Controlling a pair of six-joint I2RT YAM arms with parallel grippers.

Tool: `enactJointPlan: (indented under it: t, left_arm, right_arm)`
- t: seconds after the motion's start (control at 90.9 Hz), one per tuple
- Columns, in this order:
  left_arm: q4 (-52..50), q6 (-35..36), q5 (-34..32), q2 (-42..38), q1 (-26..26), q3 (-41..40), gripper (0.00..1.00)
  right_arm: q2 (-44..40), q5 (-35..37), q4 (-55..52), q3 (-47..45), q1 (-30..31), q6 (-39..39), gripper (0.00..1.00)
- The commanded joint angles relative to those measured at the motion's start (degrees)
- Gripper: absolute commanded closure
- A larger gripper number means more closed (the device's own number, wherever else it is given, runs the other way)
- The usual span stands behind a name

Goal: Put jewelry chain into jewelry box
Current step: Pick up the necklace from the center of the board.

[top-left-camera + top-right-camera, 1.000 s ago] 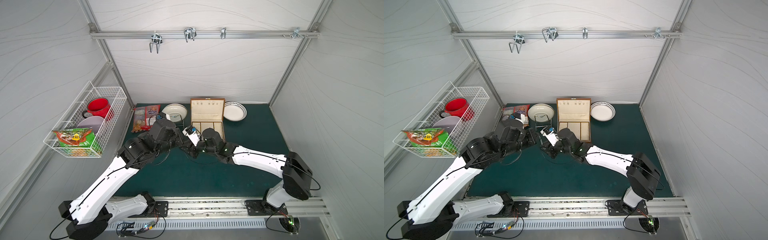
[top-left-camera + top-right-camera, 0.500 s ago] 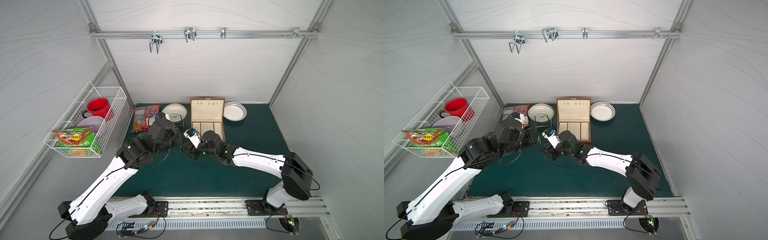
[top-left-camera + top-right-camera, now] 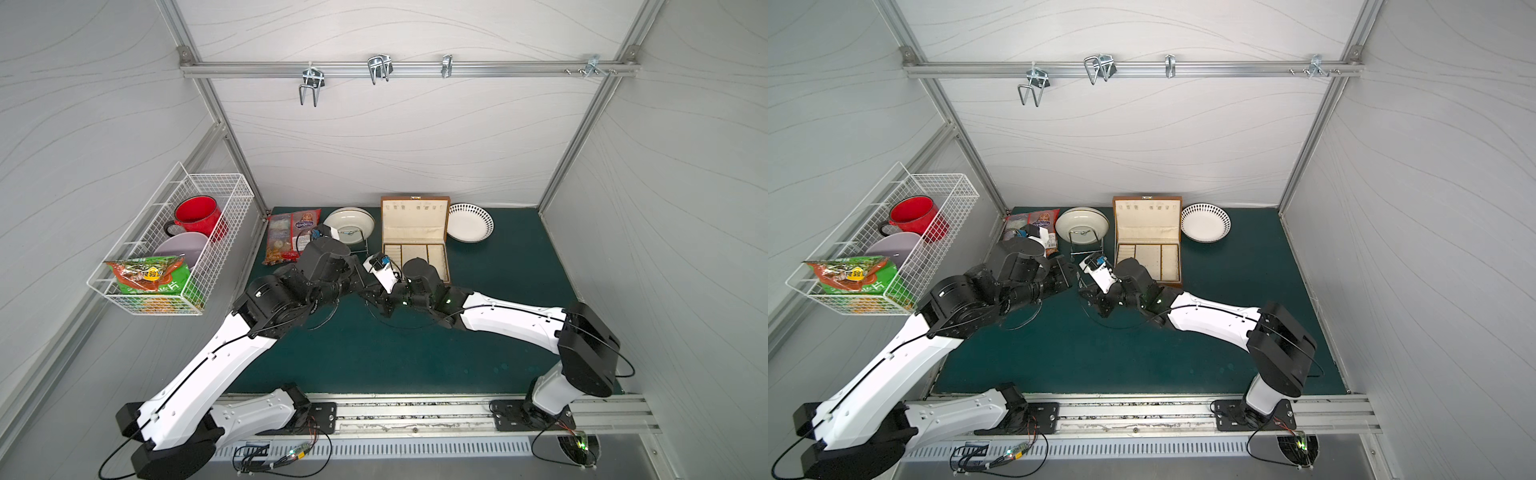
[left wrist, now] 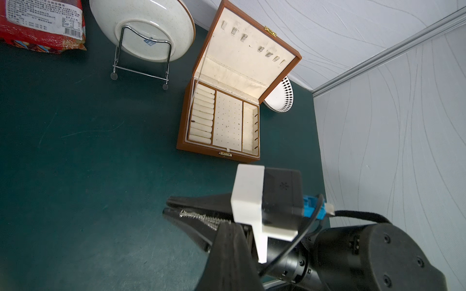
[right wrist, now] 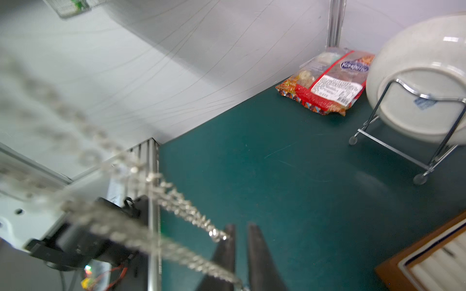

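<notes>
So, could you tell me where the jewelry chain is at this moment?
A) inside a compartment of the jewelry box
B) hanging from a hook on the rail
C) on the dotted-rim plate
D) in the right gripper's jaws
D: the left wrist view shows the jewelry chain caught between the closed fingers of the right gripper, short of the open jewelry box.

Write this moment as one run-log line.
left gripper: shut on jewelry chain | right gripper: shut on jewelry chain | jewelry box: open, no chain inside
</notes>
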Motion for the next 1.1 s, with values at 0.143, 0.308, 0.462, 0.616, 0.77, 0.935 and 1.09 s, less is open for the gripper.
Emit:
enactJointPlan:
  t: [0.143,0.308,0.462,0.616,0.77,0.935,1.09]
  left_arm:
    - [-0.43,0.9,-3.14,-0.93,-0.09,2.0,1.0]
    - [-0.74,1.81,-4.68,-1.46,0.82,0.37,1.0]
    - [1.5,0.85,0.27,-2.89,4.48,-3.97,1.0]
    - [5.23,-0.05,3.7,-4.54,6.54,-8.55,1.0]
    - [8.45,-1.08,7.03,-5.72,7.27,-12.47,1.0]
    - [12.78,-2.61,11.09,-7.78,8.94,-17.16,1.0]
    - [15.35,-3.47,13.54,-9.03,9.9,-19.82,0.98]
  right_arm:
    - [-1.73,0.01,-0.78,0.0,0.52,-0.42,1.0]
    - [-6.73,0.28,-5.53,-2.31,0.43,-1.34,1.0]
    - [-11.92,0.37,-10.74,-3.86,0.52,-2.25,1.0]
    - [-15.16,0.3,-18.83,-1.74,0.48,-3.84,1.0]
    - [-15.05,-0.53,-27.3,3.18,0.5,-4.8,1.0]
    - [-14.02,-5.61,-35.31,8.77,0.44,-5.71,1.0]
    - [-12.86,-11.38,-38.5,11.96,-0.11,-5.02,1.0]
